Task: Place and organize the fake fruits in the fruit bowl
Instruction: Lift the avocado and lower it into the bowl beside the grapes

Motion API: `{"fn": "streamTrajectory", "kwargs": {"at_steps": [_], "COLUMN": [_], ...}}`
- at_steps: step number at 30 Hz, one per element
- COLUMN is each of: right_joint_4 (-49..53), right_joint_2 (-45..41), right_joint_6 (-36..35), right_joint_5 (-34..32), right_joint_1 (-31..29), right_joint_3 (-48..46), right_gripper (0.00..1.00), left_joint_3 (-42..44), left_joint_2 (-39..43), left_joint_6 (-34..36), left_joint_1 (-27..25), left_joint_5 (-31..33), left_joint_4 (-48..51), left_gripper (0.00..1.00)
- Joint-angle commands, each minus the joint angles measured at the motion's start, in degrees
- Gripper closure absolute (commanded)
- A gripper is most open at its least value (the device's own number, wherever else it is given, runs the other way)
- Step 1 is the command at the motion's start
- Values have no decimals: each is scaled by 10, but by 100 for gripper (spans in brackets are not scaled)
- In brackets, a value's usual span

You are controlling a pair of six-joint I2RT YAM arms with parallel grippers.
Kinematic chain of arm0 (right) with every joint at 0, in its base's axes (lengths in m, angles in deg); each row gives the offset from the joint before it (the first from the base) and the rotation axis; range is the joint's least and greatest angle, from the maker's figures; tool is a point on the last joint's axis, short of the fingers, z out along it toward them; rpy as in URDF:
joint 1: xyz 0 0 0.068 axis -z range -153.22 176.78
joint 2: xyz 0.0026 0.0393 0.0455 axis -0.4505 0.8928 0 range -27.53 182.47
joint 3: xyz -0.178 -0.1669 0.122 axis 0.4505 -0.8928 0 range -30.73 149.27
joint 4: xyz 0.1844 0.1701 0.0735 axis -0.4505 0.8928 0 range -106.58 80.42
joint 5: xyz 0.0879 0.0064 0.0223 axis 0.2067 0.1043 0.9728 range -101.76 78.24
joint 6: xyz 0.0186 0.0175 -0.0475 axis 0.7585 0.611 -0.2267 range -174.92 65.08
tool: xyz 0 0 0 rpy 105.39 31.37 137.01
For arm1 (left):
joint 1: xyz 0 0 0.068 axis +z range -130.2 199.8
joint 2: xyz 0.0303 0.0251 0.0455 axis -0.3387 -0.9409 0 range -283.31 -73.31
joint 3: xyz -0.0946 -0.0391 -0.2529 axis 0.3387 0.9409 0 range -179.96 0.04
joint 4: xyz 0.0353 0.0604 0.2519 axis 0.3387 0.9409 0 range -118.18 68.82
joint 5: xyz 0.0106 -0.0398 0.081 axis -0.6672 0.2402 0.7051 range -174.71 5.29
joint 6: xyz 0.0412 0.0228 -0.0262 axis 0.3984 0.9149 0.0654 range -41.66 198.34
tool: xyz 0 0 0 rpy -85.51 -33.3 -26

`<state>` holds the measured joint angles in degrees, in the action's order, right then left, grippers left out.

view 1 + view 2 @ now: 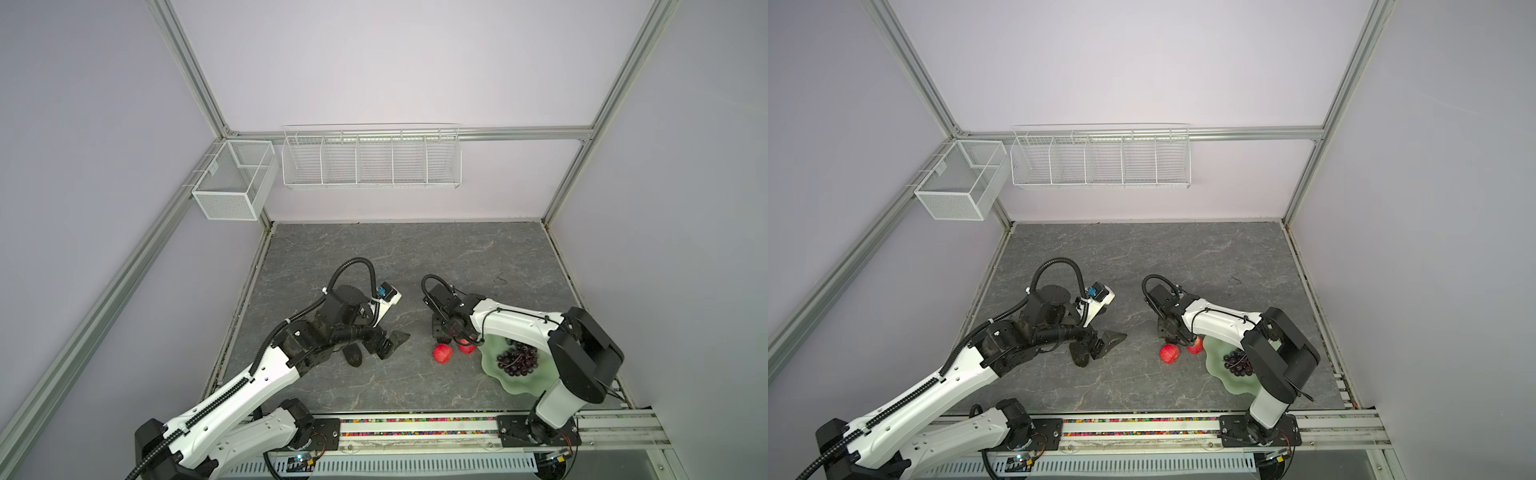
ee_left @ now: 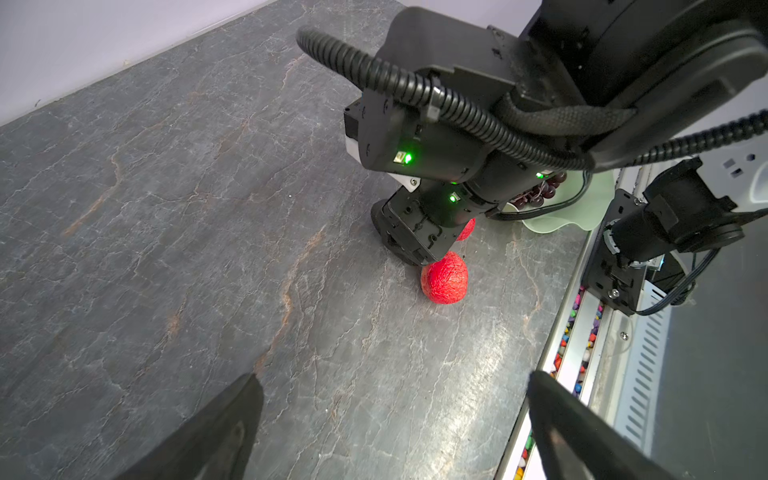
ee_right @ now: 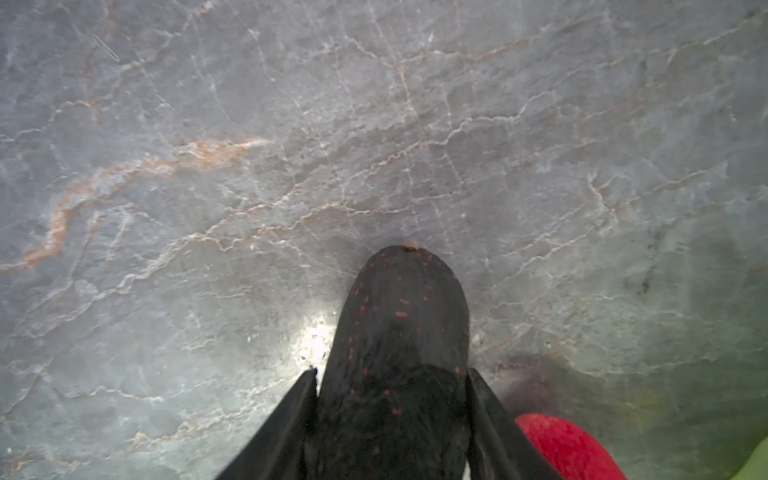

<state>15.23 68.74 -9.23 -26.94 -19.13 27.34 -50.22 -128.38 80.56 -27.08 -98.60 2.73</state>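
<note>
Grey veined tabletop (image 1: 374,257), lilac walls (image 1: 395,62)

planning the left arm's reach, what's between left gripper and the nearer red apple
Nothing: in the left wrist view only bare tabletop lies between the left gripper and that red apple.

A grey, veined stone tabletop (image 1: 415,257) lies between lilac walls. On the far wall hangs a white wire rack (image 1: 371,160) with five compartments. Just left of it is a white mesh basket (image 1: 232,183). Small coloured bits (image 1: 415,421) line the near rail.
</note>
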Motion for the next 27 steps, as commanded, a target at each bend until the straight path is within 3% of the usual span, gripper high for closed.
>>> {"fn": "streamTrajectory", "kwargs": {"at_steps": [1, 6, 15, 27], "right_joint_4": [-11, -16, 28, 168], "right_joint_2": [24, 21, -57, -307], "right_joint_6": [6, -21, -65, 5], "right_joint_5": [12, 0, -58, -105], "right_joint_1": [-3, -4, 11, 59], "right_joint_3": [1, 27, 70, -69], "right_gripper": [53, 60, 61, 61], "left_joint_3": [3, 3, 4, -2], "left_joint_2": [3, 7, 11, -9], "left_joint_6": [14, 14, 13, -14], "left_joint_1": [4, 4, 5, 0], "left_joint_5": [0, 3, -6, -128], "left_joint_4": [-3, -3, -7, -77], "left_gripper": [1, 1, 1, 1]}}
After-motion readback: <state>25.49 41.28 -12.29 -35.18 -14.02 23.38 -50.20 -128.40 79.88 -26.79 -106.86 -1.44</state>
